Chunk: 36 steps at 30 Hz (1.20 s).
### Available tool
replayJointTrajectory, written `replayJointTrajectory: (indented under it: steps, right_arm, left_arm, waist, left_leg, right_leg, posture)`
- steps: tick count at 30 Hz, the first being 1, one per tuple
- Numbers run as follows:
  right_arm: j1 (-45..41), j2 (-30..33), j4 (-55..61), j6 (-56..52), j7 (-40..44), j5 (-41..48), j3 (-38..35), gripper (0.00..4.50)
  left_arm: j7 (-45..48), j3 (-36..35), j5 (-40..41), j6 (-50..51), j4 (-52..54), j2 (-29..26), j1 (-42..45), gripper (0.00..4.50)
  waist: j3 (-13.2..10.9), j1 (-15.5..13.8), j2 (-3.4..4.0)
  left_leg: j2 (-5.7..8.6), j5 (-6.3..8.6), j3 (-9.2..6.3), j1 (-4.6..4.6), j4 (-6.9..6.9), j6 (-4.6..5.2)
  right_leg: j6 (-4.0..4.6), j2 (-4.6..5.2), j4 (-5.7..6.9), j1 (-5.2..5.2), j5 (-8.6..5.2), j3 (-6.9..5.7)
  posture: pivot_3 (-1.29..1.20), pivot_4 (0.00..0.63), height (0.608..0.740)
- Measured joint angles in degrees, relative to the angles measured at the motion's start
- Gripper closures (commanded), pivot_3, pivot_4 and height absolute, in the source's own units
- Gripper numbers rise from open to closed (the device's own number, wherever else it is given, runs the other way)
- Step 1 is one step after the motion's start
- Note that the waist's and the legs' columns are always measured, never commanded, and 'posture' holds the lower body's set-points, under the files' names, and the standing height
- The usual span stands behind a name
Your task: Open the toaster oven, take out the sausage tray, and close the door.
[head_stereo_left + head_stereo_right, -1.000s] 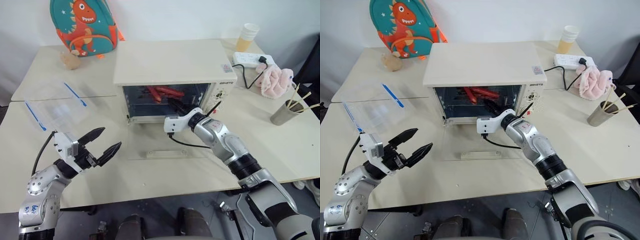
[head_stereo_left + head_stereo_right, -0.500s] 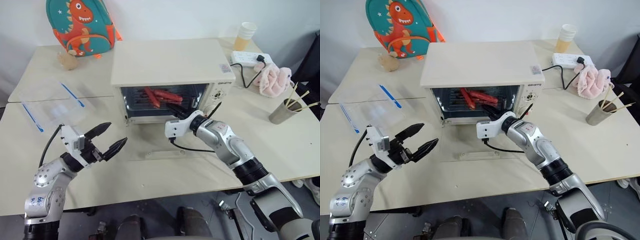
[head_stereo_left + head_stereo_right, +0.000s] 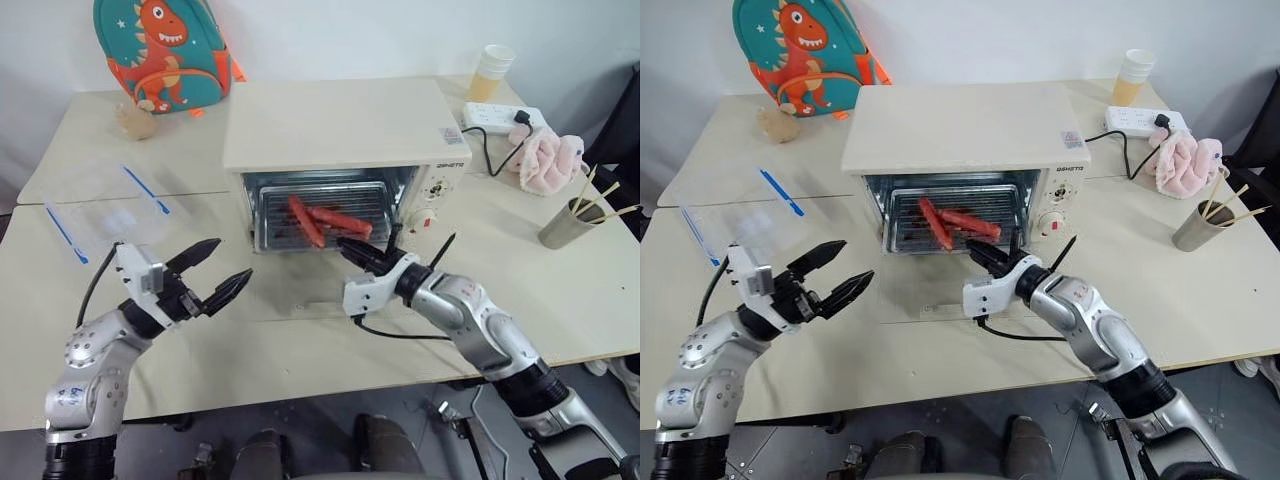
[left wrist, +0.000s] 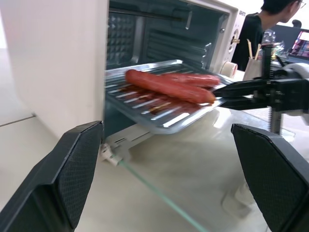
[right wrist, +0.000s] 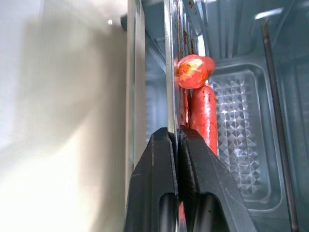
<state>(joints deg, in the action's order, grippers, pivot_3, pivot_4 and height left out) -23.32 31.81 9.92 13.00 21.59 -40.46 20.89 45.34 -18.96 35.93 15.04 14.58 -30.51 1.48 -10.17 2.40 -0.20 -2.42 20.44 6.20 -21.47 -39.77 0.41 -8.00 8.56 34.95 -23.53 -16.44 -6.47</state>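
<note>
On the cream table (image 3: 300, 340): toaster oven (image 3: 345, 140) with door (image 3: 300, 290) folded flat; sausage tray (image 3: 320, 215) half drawn out, rim pinched by right gripper (image 3: 352, 250). Left gripper (image 3: 222, 268) spread wide, empty, near the door's left edge.

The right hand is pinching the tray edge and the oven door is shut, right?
Not quite. The right hand does pinch the tray edge, but the door is open, lying flat on the table in front of the oven. The left eye view shows it.
</note>
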Motion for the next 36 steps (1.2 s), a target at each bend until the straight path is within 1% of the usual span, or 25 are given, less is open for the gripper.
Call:
replayJointTrajectory:
  steps: [3, 7, 10, 15, 17, 20, 21, 22, 24, 27, 30, 33, 36]
  right_arm:
    - [3.39, 1.63, 2.82, 1.02, 0.0, 0.1, -1.39, 4.47]
    - [6.57, 1.94, 5.01, 2.03, -0.15, 0.18, -3.41, 4.47]
    - [9.2, 3.04, 6.72, 3.61, -0.38, 0.32, -4.17, 4.47]
    - [12.85, 5.56, 9.83, 7.51, -1.06, 1.15, -7.5, 4.47]
    - [13.92, 6.56, 10.02, 9.08, -1.63, 1.09, -8.16, 4.47]
    - [15.87, 7.81, 10.01, 10.97, -2.09, 0.55, -8.46, 4.47]
    - [16.08, 7.83, 10.01, 11.07, -2.07, 0.47, -8.47, 4.47]
    - [16.07, 7.83, 10.09, 11.19, -2.07, 0.47, -8.49, 4.47]
    - [16.17, 7.83, 10.48, 11.6, -1.95, 0.58, -8.71, 4.47]
    - [16.16, 7.83, 11.26, 12.38, -1.04, 1.0, -8.69, 4.47]
    - [15.85, 7.84, 11.49, 13.24, -0.05, 1.48, -8.65, 4.47]
    - [15.0, 7.84, 11.5, 13.7, 0.91, 2.23, -8.57, 4.47]
    - [14.65, 7.81, 11.5, 14.47, 1.98, 3.09, -8.09, 4.5]
  left_arm:
    - [1.53, -2.81, 0.17, 0.04, -1.44, -2.39, -1.66, 0.0]
    - [4.47, -5.08, 2.54, 1.96, -1.82, -4.93, -4.38, 0.0]
    - [5.75, -5.84, 4.89, 5.24, -1.81, -6.62, -5.48, 0.0]
    - [6.37, -5.85, 8.78, 10.8, -1.81, -7.86, -5.28, 0.0]
    - [5.65, -5.76, 11.64, 14.91, -1.78, -8.28, -4.56, 0.0]
    - [3.33, -4.99, 17.92, 24.27, -1.38, -8.97, -2.86, 0.0]
    - [1.56, -4.06, 21.94, 29.76, -1.31, -9.55, -1.19, 0.0]
    - [0.69, -3.43, 23.87, 32.21, -1.11, -9.94, -0.26, 0.0]
    - [-3.65, -2.45, 30.97, 40.18, -1.3, -10.01, 3.3, 0.0]
    - [-13.43, -0.86, 39.8, 49.05, -4.15, -8.03, 9.51, 0.0]
    - [-19.75, 0.9, 43.18, 52.94, -5.35, -5.94, 11.51, 0.0]
    - [-23.18, 1.94, 45.54, 54.61, -6.1, -4.6, 12.03, 0.0]
    - [-26.03, 2.85, 49.76, 56.99, -6.79, -4.38, 12.57, 0.59]
  waist:
    - [0.0, -0.49, 0.0]
    - [-0.01, -0.99, -0.01]
    - [-0.01, -0.96, -0.01]
    - [-0.01, -0.83, -0.01]
    - [-0.01, -0.91, -0.02]
    - [-0.01, -0.88, -0.02]
    - [-0.02, -0.91, -0.04]
    - [-0.03, -0.89, -0.05]
    - [-0.03, -0.9, -0.05]
    - [-0.03, -0.92, -0.05]
    - [-0.03, -0.8, -0.05]
    - [-0.03, -0.82, -0.05]
    - [-0.03, -0.85, -0.05]
  left_leg:
    - [0.0, 0.01, 0.0, 0.01, 0.0, -0.02]
    - [0.01, 0.02, -0.03, 0.0, -0.04, -0.01]
    - [0.01, 0.03, -0.16, 0.0, -0.04, -0.02]
    - [0.0, 0.03, -0.25, 0.02, -0.05, -0.02]
    - [0.0, 0.03, -0.28, 0.03, -0.05, -0.02]
    - [0.0, 0.03, -0.32, 0.04, -0.06, -0.02]
    - [-0.01, 0.03, -0.36, 0.03, -0.1, -0.02]
    - [-0.02, 0.03, -0.37, 0.04, -0.12, -0.02]
    - [-0.02, 0.03, -0.36, 0.09, -0.14, -0.02]
    - [0.0, 0.03, -0.37, 0.15, -0.16, -0.02]
    - [0.01, 0.03, -0.34, 0.18, -0.11, -0.03]
    - [0.0, 0.03, -0.34, 0.19, -0.12, -0.04]
    - [0.01, 0.02, -0.33, 0.18, -0.15, -0.04]
  right_leg:
    - [0.0, 0.0, -0.06, 0.0, 0.0, 0.01]
    - [0.01, 0.01, -0.08, 0.04, 0.0, 0.0]
    - [0.01, 0.01, -0.08, 0.04, -0.01, 0.01]
    - [0.03, -0.01, -0.07, 0.03, -0.02, 0.03]
    - [0.03, 0.0, -0.02, 0.04, -0.02, 0.04]
    - [0.02, 0.0, -0.03, 0.05, -0.01, 0.07]
    - [0.03, 0.0, 0.01, 0.05, -0.02, 0.07]
    - [0.03, 0.0, 0.04, 0.05, -0.02, 0.08]
    - [0.03, 0.0, 0.08, 0.08, -0.02, 0.13]
    - [0.02, 0.0, 0.1, 0.14, -0.01, 0.16]
    - [0.02, -0.01, 0.1, 0.13, -0.01, 0.16]
    - [0.03, -0.03, 0.1, 0.13, -0.02, 0.16]
    - [0.03, -0.03, 0.09, 0.14, -0.02, 0.19]
  posture:
    - [0.0, 0.15, 0.74]
    - [0.0, 0.15, 0.74]
    - [0.0, 0.15, 0.74]
    - [0.0, 0.15, 0.74]
    - [0.0, 0.15, 0.74]
    - [0.0, 0.15, 0.74]
    - [0.0, 0.15, 0.74]
    - [0.0, 0.15, 0.74]
    - [0.0, 0.15, 0.74]
    - [0.0, 0.15, 0.74]
    - [0.0, 0.15, 0.74]
    - [0.0, 0.15, 0.74]
    - [0.0, 0.15, 0.74]
